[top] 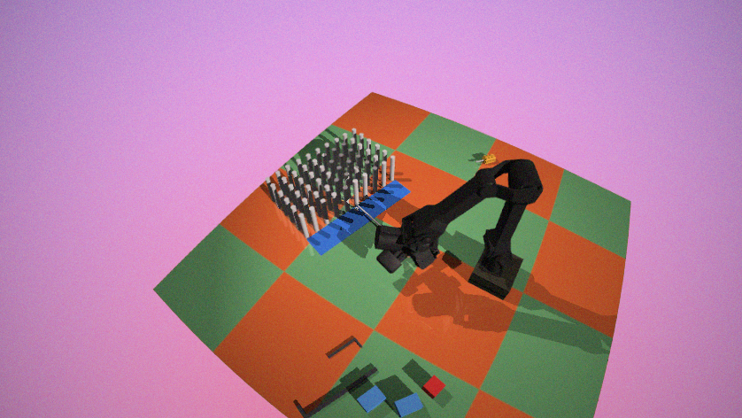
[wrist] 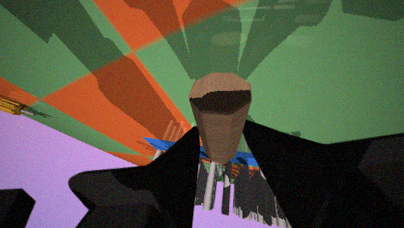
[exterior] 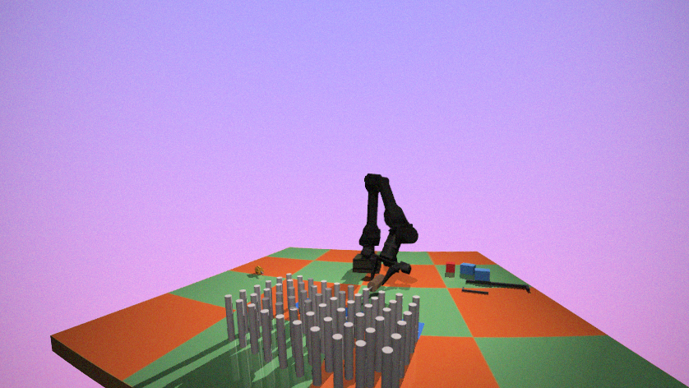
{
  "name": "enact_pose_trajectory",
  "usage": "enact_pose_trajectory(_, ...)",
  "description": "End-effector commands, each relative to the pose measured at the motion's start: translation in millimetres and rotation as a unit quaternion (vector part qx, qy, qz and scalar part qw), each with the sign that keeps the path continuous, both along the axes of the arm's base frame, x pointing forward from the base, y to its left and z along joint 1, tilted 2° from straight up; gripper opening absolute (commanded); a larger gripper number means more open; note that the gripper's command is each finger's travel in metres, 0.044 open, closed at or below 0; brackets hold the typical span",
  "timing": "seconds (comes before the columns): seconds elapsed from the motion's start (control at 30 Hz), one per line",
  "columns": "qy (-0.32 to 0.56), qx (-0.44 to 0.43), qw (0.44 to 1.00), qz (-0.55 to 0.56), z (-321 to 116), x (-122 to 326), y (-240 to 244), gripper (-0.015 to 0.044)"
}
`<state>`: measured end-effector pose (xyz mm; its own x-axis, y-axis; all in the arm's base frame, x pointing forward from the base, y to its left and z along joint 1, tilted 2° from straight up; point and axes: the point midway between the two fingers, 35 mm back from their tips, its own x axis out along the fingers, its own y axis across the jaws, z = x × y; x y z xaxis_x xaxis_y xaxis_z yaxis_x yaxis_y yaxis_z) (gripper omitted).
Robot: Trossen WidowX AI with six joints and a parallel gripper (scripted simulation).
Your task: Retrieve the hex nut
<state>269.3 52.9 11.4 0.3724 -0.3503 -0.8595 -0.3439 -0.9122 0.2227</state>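
My gripper is shut on the brown handle of a tool. The tool's thin metal shaft reaches from the gripper over the blue taped strip to the front row of metal spacers. Its tip is near a front spacer; whether they touch I cannot tell. The spacers that show stand upright. The gripper is in front of the field, outside it. I cannot make out the hex nut in any view.
A small dark L-shaped bar and a longer dark hooked bar lie away from the field. Near them are two blue blocks and a red block. A yellow object lies beyond the arm.
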Motion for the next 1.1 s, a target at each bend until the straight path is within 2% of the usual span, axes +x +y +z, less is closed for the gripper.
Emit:
enact_pose_trajectory(0.0,-0.002,-0.001,1.0,-0.001,4.1,-11.6,3.2,0.0)
enact_pose_trajectory(0.2,-0.002,-0.001,1.0,-0.002,7.0,-34.4,9.2,0.0)
enact_pose_trajectory(0.37,-0.002,-0.001,1.0,-0.002,19.1,-30.5,10.5,0.0)
enact_pose_trajectory(1.07,-0.003,-0.001,1.0,-0.001,134.7,-25.6,4.9,0.0)
